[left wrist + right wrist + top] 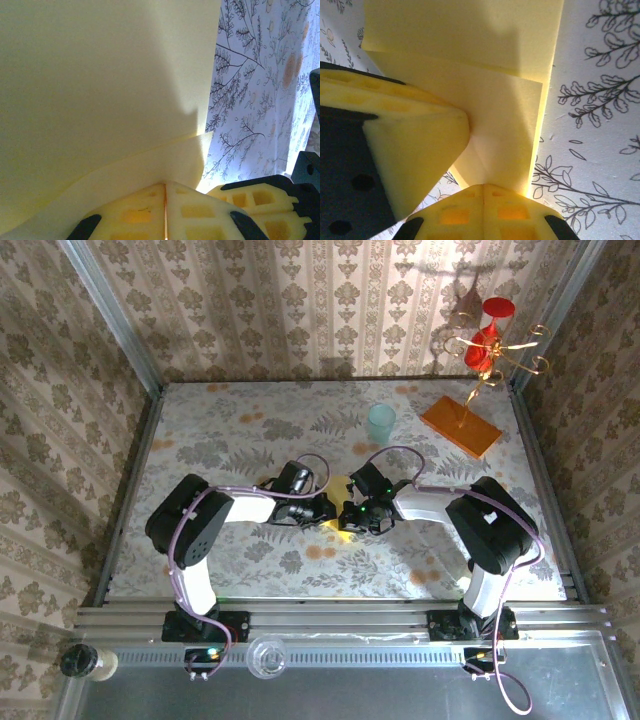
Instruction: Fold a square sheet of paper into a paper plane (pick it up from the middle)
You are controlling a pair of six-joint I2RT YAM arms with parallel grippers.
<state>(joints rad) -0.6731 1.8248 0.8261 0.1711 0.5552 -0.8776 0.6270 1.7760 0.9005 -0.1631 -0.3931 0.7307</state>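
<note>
Pressed together at bottom centre, left gripper (pixel 165 185) and right gripper (pixel 484 186) are at the yellow sheet (pixel 500 115), its edges running off-frame.

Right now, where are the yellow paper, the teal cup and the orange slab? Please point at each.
yellow paper (pixel 470 35): right wrist view, upper folded layer.
teal cup (pixel 381 426): top external view, its side wall.
orange slab (pixel 445 418): top external view, bare top face near its left corner.
</note>
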